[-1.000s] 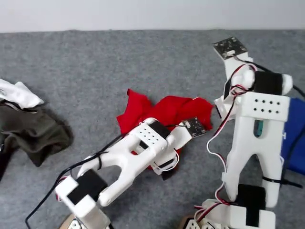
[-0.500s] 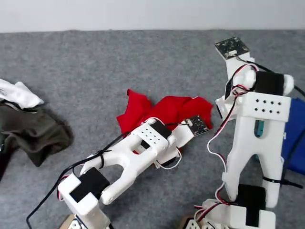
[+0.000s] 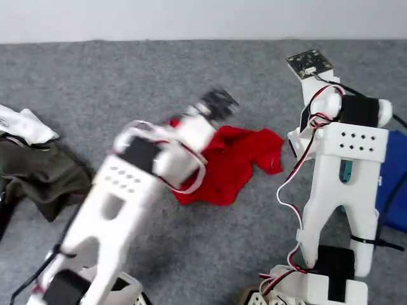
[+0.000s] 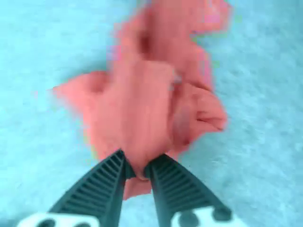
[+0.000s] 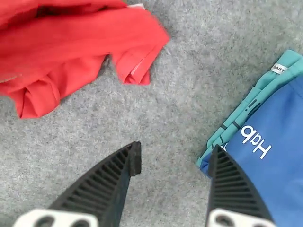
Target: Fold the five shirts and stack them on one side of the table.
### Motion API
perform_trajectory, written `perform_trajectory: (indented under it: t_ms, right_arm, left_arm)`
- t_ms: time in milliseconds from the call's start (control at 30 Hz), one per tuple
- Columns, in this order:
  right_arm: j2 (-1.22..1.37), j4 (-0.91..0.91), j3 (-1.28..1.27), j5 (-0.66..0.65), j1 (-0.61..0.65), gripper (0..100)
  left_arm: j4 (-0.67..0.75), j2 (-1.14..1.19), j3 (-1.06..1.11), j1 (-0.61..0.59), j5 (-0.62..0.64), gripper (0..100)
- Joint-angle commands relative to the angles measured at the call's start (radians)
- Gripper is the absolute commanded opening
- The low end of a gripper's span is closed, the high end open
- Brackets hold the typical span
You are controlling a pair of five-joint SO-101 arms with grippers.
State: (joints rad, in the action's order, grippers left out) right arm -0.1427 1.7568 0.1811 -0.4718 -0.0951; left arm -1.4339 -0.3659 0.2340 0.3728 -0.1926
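A crumpled red shirt (image 3: 235, 165) lies on the grey table near the middle. The left arm (image 3: 146, 171) is raised over the shirt's left part and looks blurred. In the left wrist view my left gripper (image 4: 138, 174) is shut on a fold of the red shirt (image 4: 147, 99), which hangs from it down to the table. My right gripper (image 5: 175, 163) stands open above bare table, between the red shirt's sleeve (image 5: 135, 66) and a folded blue shirt (image 5: 265, 142). Nothing is between its fingers.
A dark olive shirt (image 3: 44, 175) and a white shirt (image 3: 22, 124) lie bunched at the table's left edge. The blue shirt (image 3: 394, 178) rests at the right edge behind the right arm (image 3: 340, 165), with teal fabric (image 5: 234, 124) under it.
The left arm has swung up and toward the far left, pulling the red shirt's near part with it. The shirt has changed shape. The right arm stayed put.
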Motion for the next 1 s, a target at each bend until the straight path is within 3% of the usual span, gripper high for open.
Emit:
perform_trajectory:
  t_ms: [0, 267, 533, 833, 967]
  right_arm:
    - [-0.065, 0.039, 0.008, 0.011, 0.01, 23.4]
    - [-0.058, 0.039, 0.006, 0.011, 0.182, 23.4]
    - [-0.03, 0.038, -0.051, 0.011, 0.509, 23.6]
    - [0.131, -0.008, -0.112, 0.089, 0.707, 24.0]
    - [0.213, -0.068, -0.112, 0.098, 0.789, 28.7]
  left_arm:
    - [-0.058, -0.097, -0.099, -0.127, -0.011, 1]
    - [-0.078, -0.115, -0.085, -0.413, -0.069, 1]
    - [0.054, -0.115, 0.145, -0.446, -0.071, 1]
    - [0.218, -0.115, 0.363, -0.572, -0.066, 1]
    - [0.273, -0.115, 0.426, -0.606, -0.069, 1]
